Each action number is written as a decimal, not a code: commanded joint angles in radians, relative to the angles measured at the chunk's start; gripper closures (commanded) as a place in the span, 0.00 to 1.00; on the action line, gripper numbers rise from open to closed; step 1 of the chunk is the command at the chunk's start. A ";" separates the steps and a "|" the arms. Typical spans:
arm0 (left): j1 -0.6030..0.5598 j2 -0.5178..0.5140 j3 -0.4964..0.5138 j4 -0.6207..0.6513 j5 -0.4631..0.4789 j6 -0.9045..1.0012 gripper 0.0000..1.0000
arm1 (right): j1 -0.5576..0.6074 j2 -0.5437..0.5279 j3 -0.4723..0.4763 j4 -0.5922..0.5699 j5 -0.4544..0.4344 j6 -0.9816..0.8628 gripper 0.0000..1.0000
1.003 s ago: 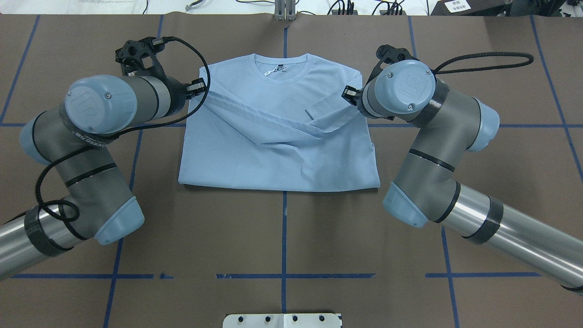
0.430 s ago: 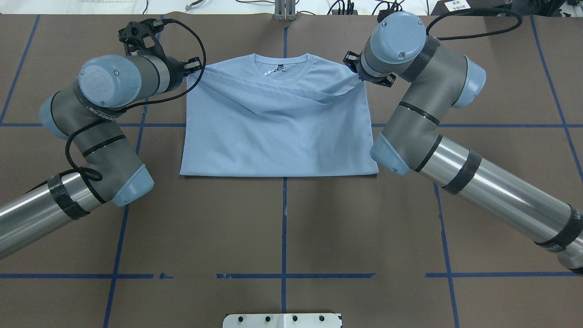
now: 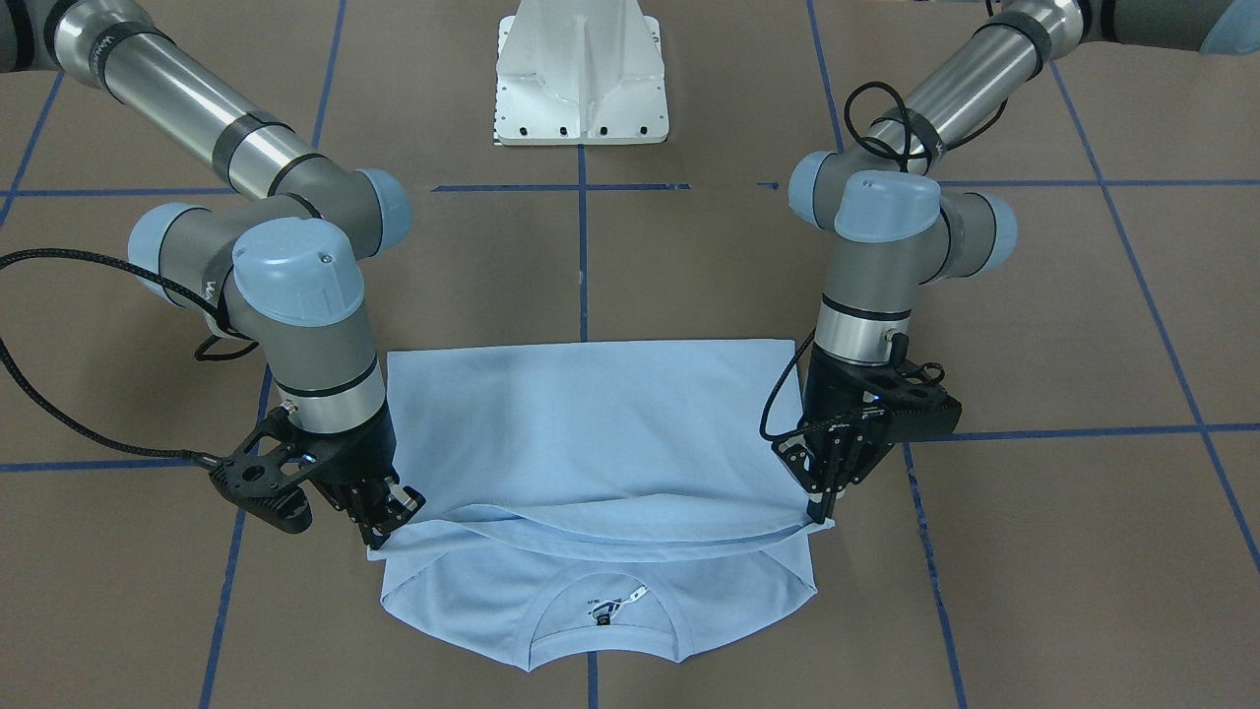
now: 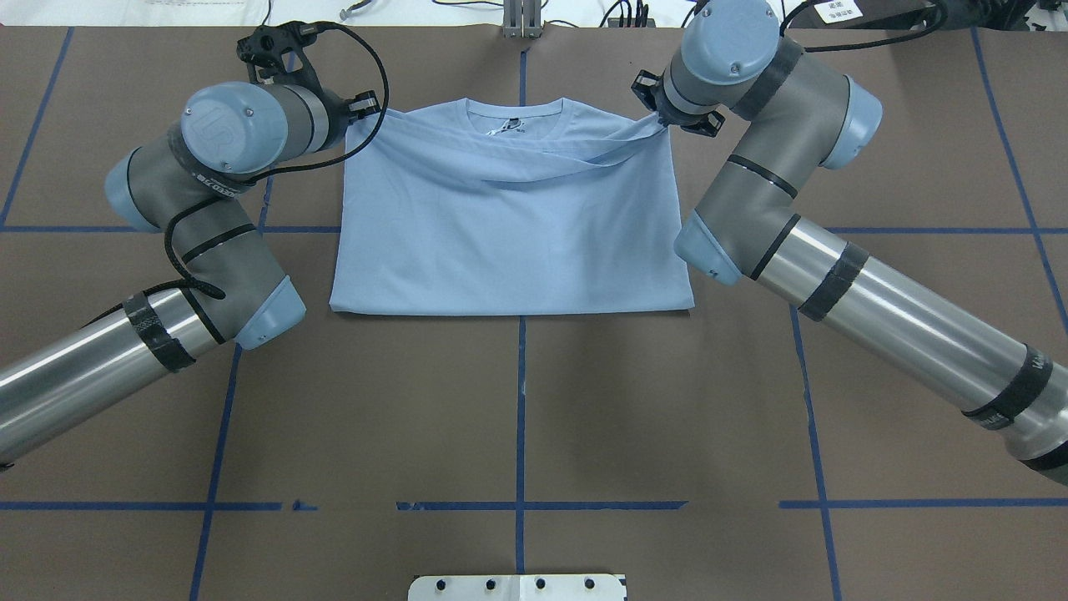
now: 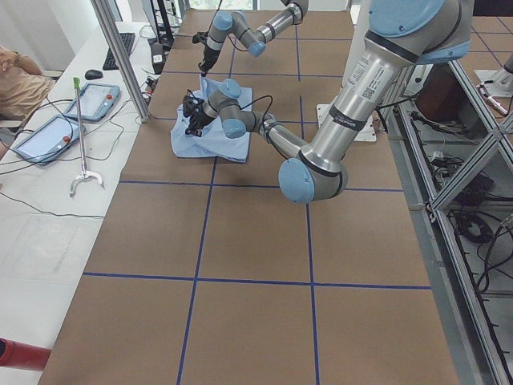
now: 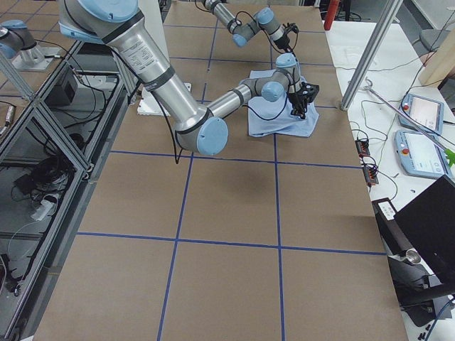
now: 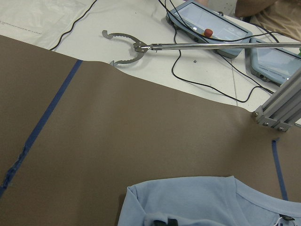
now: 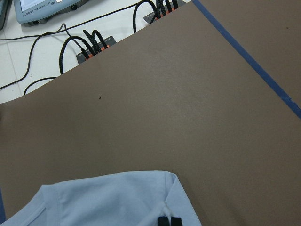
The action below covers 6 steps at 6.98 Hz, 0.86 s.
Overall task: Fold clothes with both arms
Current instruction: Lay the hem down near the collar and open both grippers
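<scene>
L gripper pinches T-shirt corner; R gripper opposite corner

Soft matt cloth T-shirt

One light blue T-shirt is lying on one brown bench, showing one round collar and one dark neck label. Two silver-grey arms are reaching over it, one left arm and one right arm. Each is carrying one pair of black fingers, so two pairs are showing: the left fingers and the right fingers. One white pedestal base is standing at the robot's side of the bench. Beyond the far edge, two teach pendants are lying side by side, with one metal reacher tool, one keyboard and one mouse lying nearby. One person is showing partly.
</scene>
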<state>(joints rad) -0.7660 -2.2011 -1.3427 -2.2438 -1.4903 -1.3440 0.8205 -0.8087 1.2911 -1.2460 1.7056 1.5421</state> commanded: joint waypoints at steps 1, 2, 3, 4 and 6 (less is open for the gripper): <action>-0.001 -0.018 0.115 -0.113 0.002 0.003 1.00 | 0.002 0.011 -0.054 0.051 -0.007 -0.007 1.00; 0.001 -0.022 0.135 -0.120 0.002 0.003 0.73 | -0.004 0.026 -0.103 0.091 -0.007 -0.007 0.56; -0.001 -0.020 0.143 -0.122 0.002 0.003 0.63 | -0.004 0.054 -0.145 0.112 -0.011 -0.004 0.34; -0.010 -0.019 0.155 -0.129 0.002 0.005 0.63 | -0.001 0.049 -0.145 0.143 -0.011 -0.007 0.30; -0.015 -0.020 0.160 -0.161 -0.005 0.005 0.63 | -0.013 0.010 -0.083 0.164 -0.004 0.007 0.28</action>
<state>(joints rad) -0.7777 -2.2202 -1.1831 -2.3901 -1.4898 -1.3394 0.8183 -0.7701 1.1646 -1.0968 1.6972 1.5396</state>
